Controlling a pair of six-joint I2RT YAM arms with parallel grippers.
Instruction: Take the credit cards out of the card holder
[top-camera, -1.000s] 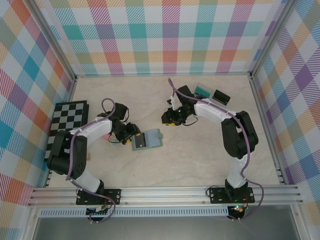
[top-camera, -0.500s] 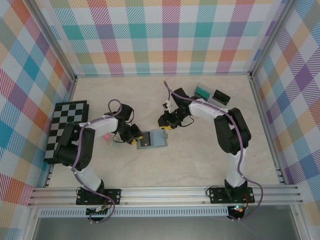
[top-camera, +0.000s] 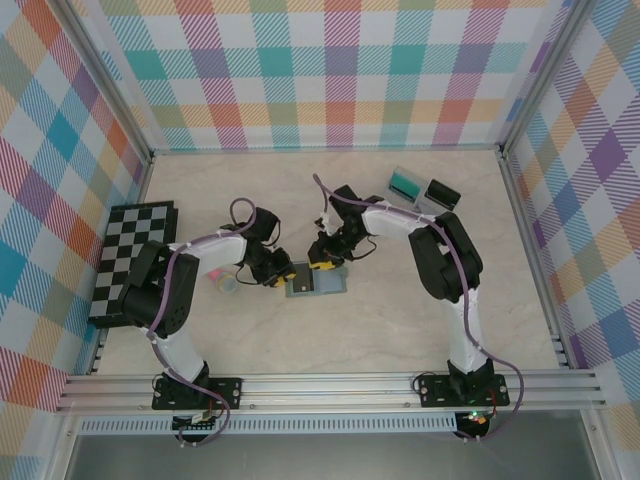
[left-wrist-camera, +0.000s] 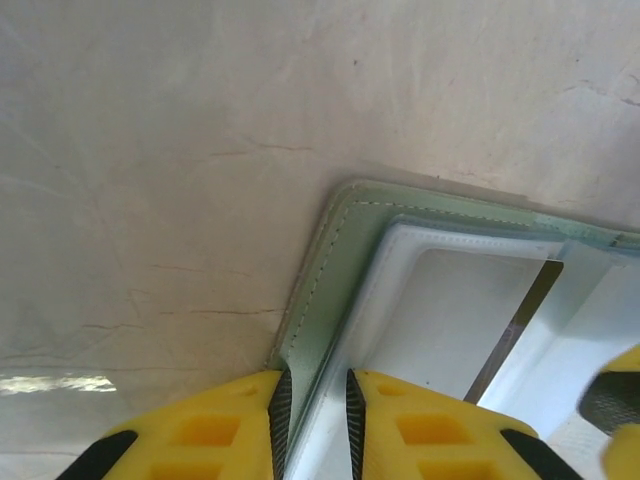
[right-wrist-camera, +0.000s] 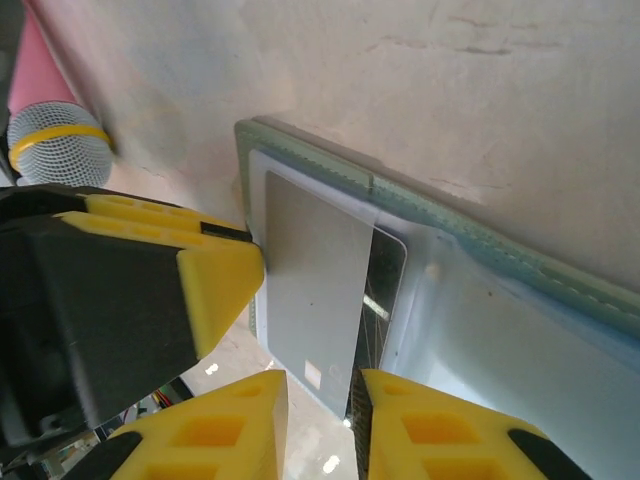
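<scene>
**Grey-teal two-panel fabric card holder (top-camera: 335, 286), lying open**

We log it mid-way across the pale marbled surface (top-camera: 420, 320), the left hand (left-wrist-camera: 318, 400) closing on its soft edge. The right hand (right-wrist-camera: 322, 410) straddles the dark glossy plastic credit card (right-wrist-camera: 315, 300); whether it grips, we cannot tell. We judge the card stiff and slippery: pinch its free end.

The pale marbled table (top-camera: 400, 320) carries a black-and-white chequered board (top-camera: 135, 260) at its left edge, a grey-teal fabric card holder (top-camera: 316, 283) mid-table, and a small teal box (top-camera: 406, 184) beside a dark box (top-camera: 442, 193) far right.
</scene>
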